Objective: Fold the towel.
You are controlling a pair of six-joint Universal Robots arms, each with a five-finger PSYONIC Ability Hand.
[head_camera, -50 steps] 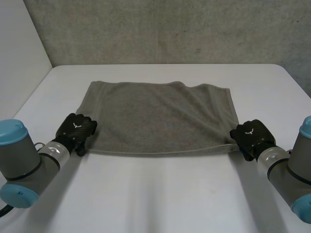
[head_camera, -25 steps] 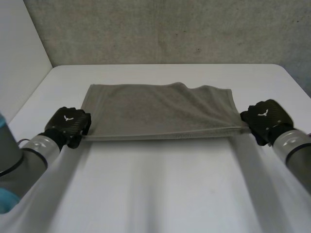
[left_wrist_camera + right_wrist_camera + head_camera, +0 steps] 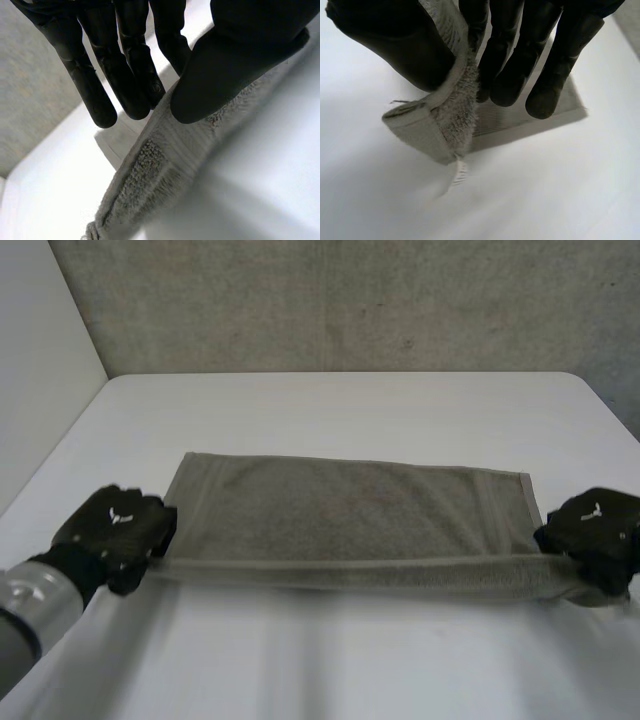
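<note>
A grey towel [image 3: 350,515] lies across the middle of the white surface [image 3: 350,410]. Its far half rests flat, while its near edge is raised a little and pulled into a straight band between the two arms. The left robot hand [image 3: 112,535] has the near left corner. From its wrist camera the thumb [image 3: 240,55] presses down on the hem, with straight fingers [image 3: 125,75] on the other side of the cloth, so it is pinching the towel rather than resting on it. The right robot hand [image 3: 595,535] has the near right corner clamped the same way, the thick folded hem squeezed between thumb [image 3: 395,45] and fingers [image 3: 520,65]. A white label [image 3: 460,172] hangs from that corner.

The hands sit well apart, one at each end of the same edge, and I take that to be deliberate. Tension along the hem stops the cloth sagging in the middle, and it lets the whole edge travel as one line. The far edge stays down on the surface as an anchor and a target.

To my eye the fold is only beginning, since the near edge has not yet been carried over to the far one. Uneven lift, or one corner slipping, would skew the fold.
</note>
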